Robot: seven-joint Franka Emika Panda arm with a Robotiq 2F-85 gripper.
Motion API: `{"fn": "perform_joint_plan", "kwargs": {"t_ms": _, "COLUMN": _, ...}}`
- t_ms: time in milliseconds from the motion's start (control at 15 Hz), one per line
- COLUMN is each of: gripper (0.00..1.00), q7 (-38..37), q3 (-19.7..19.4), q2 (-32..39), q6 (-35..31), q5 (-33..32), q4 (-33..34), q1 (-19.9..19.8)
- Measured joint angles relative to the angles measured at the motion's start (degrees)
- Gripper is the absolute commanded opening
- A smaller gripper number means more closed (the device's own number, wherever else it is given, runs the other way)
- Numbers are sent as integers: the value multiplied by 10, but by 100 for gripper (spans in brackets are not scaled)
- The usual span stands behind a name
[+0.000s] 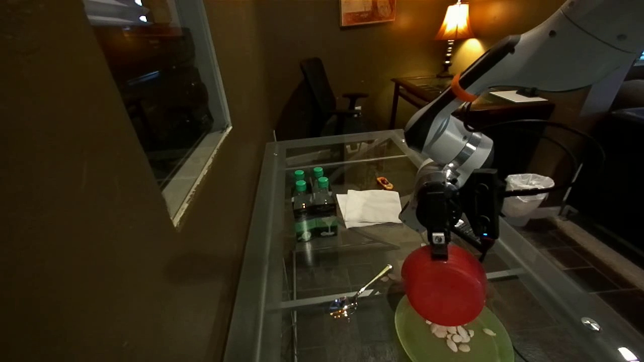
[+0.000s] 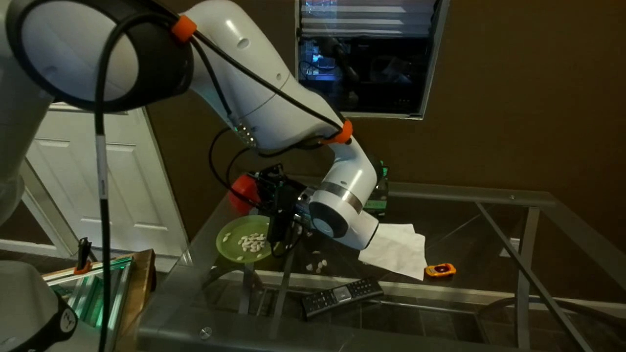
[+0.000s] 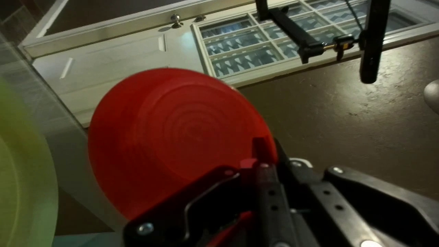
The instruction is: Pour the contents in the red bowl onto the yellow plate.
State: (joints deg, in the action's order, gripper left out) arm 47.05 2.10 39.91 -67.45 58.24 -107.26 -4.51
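Red bowl: gripped by the rim in my pincer, tipped steeply. Position: twelve o'clock of the yellow plate in both exterior views. Step in hand, I judge: end of the pour. Bowl: the face turned to the wrist view shows no pieces. Plate: pale pieces cluster near centre. Stray pieces lie on the glass table at four o'clock of the plate in an exterior view. Next, I should confirm full discharge, then level the bowl and lift it clear.
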Motion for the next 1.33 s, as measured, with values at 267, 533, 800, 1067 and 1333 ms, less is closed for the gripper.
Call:
{"fn": "perform_joint_plan", "kwargs": {"t_ms": 267, "gripper": 1, "q7": -52, "q3": -6, "q2": -72, "q6": -68, "q5": -9, "q4": -32, "q1": 40}}
{"fn": "perform_joint_plan", "kwargs": {"t_ms": 533, "gripper": 1, "q7": -97, "q3": -3, "q2": -163, "q6": -143, "q5": -39, "q4": -74, "q1": 86}}
{"fn": "perform_joint_plan", "kwargs": {"t_ms": 800, "gripper": 1, "q7": -142, "q3": 1, "q2": -233, "q6": -205, "q5": -111, "q4": -99, "q1": 103}}
{"fn": "perform_joint_plan", "kwargs": {"t_ms": 1067, "gripper": 1, "q7": -170, "q3": 3, "q2": -270, "q6": -272, "q5": -195, "q4": -111, "q1": 103}}
{"fn": "perform_joint_plan", "kwargs": {"t_ms": 1333, "gripper": 1, "q7": -186, "q3": 7, "q2": -272, "q6": -362, "q5": -286, "q4": -111, "q1": 103}}
